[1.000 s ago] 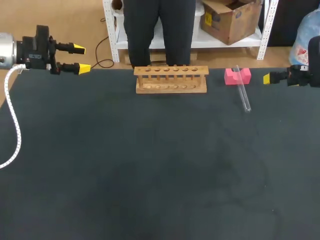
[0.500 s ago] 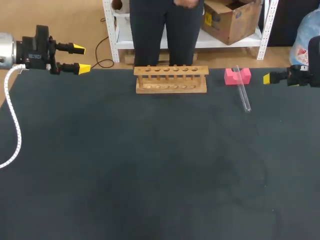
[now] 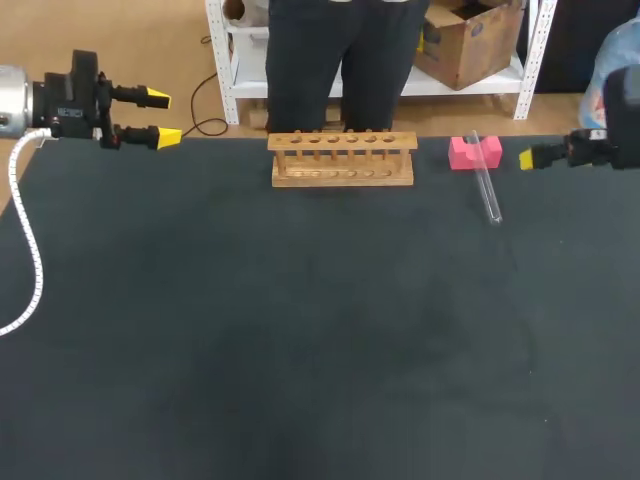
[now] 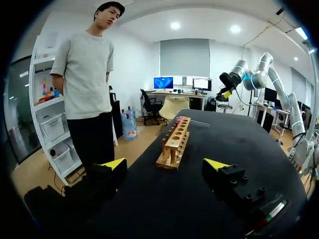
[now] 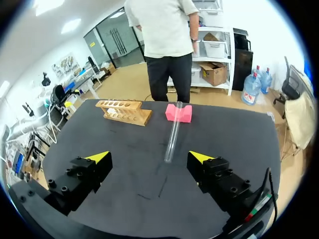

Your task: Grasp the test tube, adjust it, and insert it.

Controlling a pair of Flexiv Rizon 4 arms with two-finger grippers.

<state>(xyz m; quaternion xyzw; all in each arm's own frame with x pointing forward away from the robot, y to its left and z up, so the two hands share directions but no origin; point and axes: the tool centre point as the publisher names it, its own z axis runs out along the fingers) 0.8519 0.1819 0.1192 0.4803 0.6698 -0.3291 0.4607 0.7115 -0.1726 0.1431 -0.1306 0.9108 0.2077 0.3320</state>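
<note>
A clear glass test tube [image 3: 486, 184] lies on the black table with its far end propped on a pink block [image 3: 474, 152]. The tube [image 5: 172, 139] lies ahead of my right gripper [image 5: 149, 157], which stands open above the table with nothing between its fingers. In the head view only one yellow fingertip [image 3: 527, 158] of that gripper shows, right of the tube. A wooden rack [image 3: 342, 158] with a row of holes stands at the back middle. My left gripper [image 3: 158, 116] is open at the table's far left corner, far from the rack [image 4: 175, 143].
The pink block [image 5: 179, 112] sits at the table's far edge, right of the rack [image 5: 124, 111]. A white coiled cable [image 3: 27, 246] hangs from my left arm over the table's left side. A person stands just behind the table's far edge, not touching it.
My right gripper has shifted slightly left and farther back, toward the tube. The person behind the table has shifted to the right. The left arm has not moved.
</note>
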